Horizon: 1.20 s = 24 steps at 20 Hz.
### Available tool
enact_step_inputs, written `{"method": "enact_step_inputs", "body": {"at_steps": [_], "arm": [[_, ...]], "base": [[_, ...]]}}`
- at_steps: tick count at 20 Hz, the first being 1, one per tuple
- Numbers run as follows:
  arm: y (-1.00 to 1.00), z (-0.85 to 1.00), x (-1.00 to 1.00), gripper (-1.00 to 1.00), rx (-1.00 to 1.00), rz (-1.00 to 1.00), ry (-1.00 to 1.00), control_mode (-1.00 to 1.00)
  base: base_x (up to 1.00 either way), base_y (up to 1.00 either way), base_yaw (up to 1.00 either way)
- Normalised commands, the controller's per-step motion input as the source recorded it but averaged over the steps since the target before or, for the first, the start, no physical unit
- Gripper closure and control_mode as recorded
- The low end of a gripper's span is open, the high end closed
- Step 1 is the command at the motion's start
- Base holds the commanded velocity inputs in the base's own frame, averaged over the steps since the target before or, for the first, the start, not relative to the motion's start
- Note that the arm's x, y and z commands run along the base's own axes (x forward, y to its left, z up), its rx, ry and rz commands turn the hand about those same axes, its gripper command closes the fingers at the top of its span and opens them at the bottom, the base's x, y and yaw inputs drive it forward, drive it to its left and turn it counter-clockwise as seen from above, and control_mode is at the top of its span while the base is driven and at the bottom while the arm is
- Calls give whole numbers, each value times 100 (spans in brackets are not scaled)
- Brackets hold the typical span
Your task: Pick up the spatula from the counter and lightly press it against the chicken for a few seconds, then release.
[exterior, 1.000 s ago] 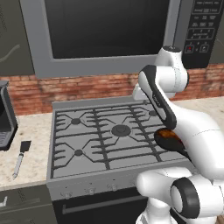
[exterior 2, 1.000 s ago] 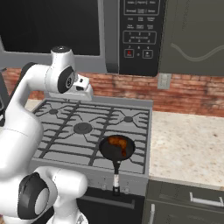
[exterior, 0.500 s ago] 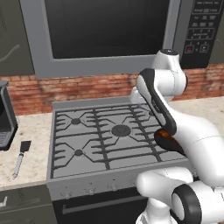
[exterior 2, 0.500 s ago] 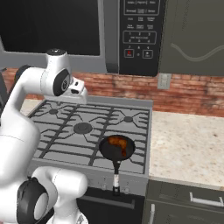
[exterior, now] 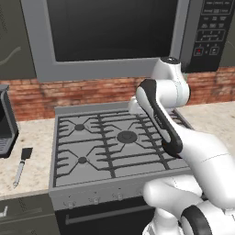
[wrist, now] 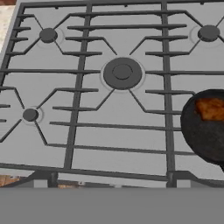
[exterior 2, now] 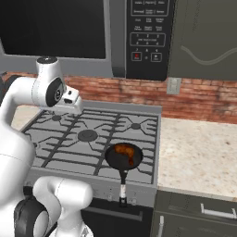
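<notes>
spatula (exterior: 20,166) on counter (exterior: 34,137), pan (exterior 2: 111,158) on stove (exterior 2: 69,139)

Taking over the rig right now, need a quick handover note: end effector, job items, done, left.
End effector: over the stove, holding nothing; open or shut can't be told.
Spatula: flat on the counter left of the stove, away from the arm.
Chicken: in the pan on the front right burner.
Done: nothing evident.
Left: grasp spatula, press lightly on chicken, release.
</notes>
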Motion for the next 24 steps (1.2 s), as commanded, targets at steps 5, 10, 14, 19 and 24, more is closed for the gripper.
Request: {"method": "enact_step_inputs", "body": {"at_steps": [5,10,14,19,24], "arm": [[46,0,-11,-100,0,0,0,-100],[58,0,-18,-100,-1,0,-4,-100],[61,0,-25,-100,-4,0,-4,-100],[51,-1,-7,-100,4,-3,1,-100],[44,0,-17,-100,0,-5,0,-100]], "base": [[0,0,0],[0,0,0],[0,0,0],[0,0,0],[0,0,0]]}}
